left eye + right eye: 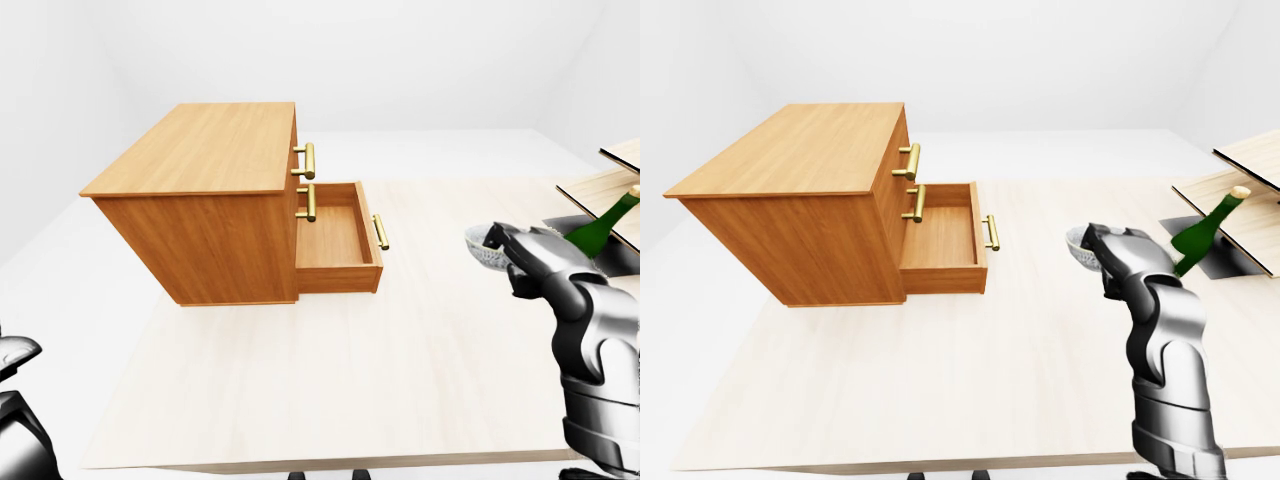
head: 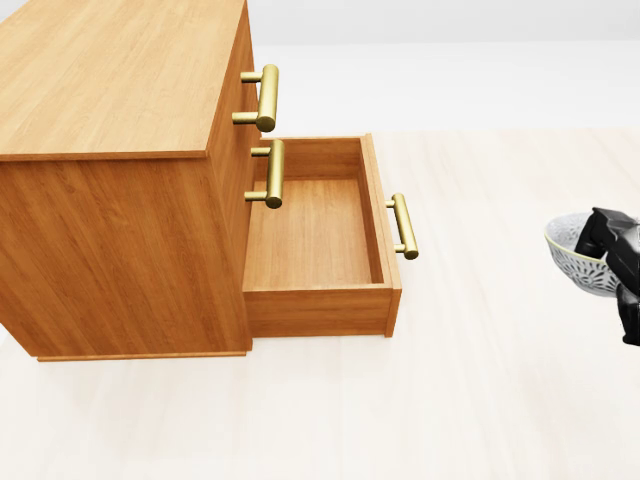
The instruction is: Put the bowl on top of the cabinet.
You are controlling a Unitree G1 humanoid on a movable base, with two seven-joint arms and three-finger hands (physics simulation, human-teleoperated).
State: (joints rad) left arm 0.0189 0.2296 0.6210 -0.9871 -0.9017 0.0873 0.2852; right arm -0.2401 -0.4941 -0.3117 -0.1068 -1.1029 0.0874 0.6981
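The white patterned bowl [image 2: 572, 256] is at the right edge of the head view, over the pale table [image 1: 400, 360]. My right hand [image 2: 612, 246] grips its rim, dark fingers [image 1: 1112, 246] curled over the near side. The wooden cabinet [image 1: 205, 148] stands to the left, its flat top bare. Its lower drawer [image 2: 310, 235] is pulled out and holds nothing, and the brass handles [image 2: 266, 97] face right. My left hand [image 1: 15, 400] shows only partly at the bottom left of the left-eye view, far from the bowl.
A green bottle [image 1: 1200, 232] leans just right of the bowl, beside a wooden rack of boards [image 1: 600, 188] at the right edge. The table's near edge [image 1: 330, 462] runs along the bottom of the eye views.
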